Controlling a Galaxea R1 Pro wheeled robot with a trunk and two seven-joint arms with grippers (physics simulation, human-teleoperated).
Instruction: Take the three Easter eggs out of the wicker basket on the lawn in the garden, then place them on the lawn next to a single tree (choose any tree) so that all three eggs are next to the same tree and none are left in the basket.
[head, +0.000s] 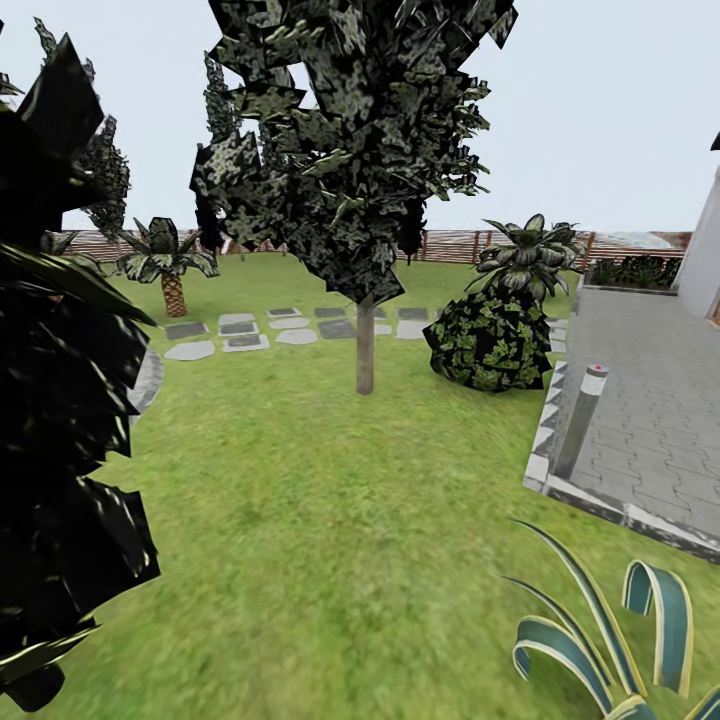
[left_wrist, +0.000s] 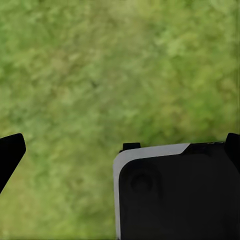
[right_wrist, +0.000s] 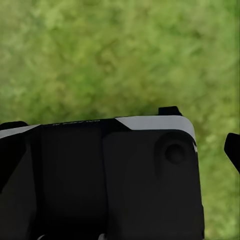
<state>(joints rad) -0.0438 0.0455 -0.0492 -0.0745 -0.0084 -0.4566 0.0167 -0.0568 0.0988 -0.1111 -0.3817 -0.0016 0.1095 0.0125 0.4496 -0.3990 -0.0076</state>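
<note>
the head view looks over the lawn (head: 300, 520) of the garden. a thin-stemmed dark tree (head: 364, 200) stands mid-lawn, with a round bush (head: 490, 340) to its right and grey stepping stones (head: 240, 335) behind. a short palm (head: 170, 265) stands further left before the slatted fence (head: 450, 245). grey paving (head: 650, 420) with a bollard (head: 582, 420) lies to the right. both wrist views look down on grass; left fingers (left_wrist: 11, 152) and right fingers (right_wrist: 233, 147) appear at the view's edges, spread wide, holding nothing.
</note>
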